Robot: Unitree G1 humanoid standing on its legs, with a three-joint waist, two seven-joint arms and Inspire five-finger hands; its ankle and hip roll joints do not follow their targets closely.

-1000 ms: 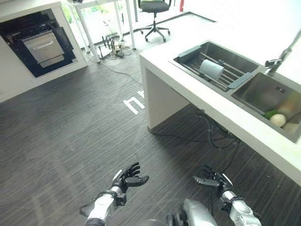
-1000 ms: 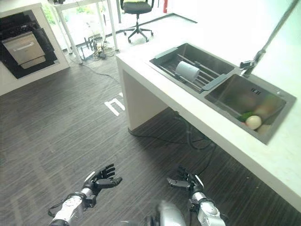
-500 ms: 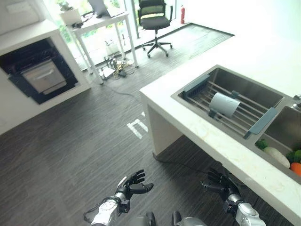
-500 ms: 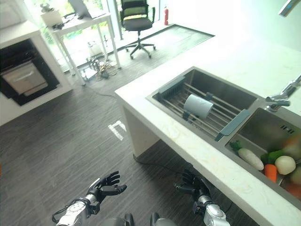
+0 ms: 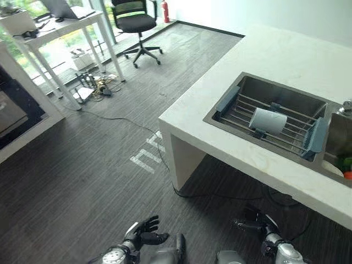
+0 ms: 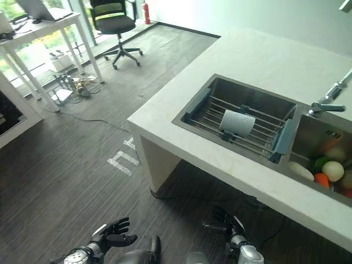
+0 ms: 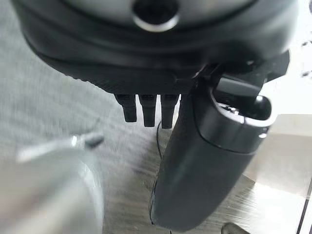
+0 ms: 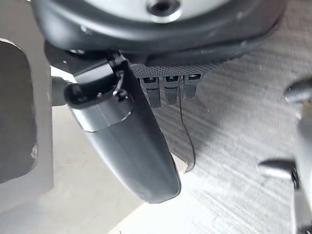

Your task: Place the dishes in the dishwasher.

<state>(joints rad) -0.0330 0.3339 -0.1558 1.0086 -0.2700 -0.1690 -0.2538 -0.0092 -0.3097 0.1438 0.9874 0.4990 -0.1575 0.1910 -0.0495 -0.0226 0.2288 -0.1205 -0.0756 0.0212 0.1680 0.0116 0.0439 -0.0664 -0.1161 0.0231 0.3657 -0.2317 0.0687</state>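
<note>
A pale cup [image 5: 268, 120] lies on its side on a wire rack [image 5: 242, 113] in the left basin of the sink, set into a white counter [image 5: 275, 52]. The dark dishwasher opening [image 5: 10, 113] shows at the far left edge of the room. My left hand [image 5: 142, 235] and right hand [image 5: 258, 224] hang low over the dark floor in front of the counter, both open and holding nothing. In the left wrist view the thumb [image 7: 209, 161] stands out straight, as does the thumb [image 8: 126, 146] in the right wrist view.
The right basin holds vegetables [image 6: 330, 170] below a faucet [image 6: 325, 104]. An office chair [image 5: 135, 22], a white desk [image 5: 55, 22] and floor cables [image 5: 91, 88] stand at the back left. Wide dark floor [image 5: 82, 181] lies between counter and dishwasher.
The whole picture has shifted: the camera has turned, so the dishwasher slid to the left edge and the sink sits lower and further right. Both hands keep their open pose.
</note>
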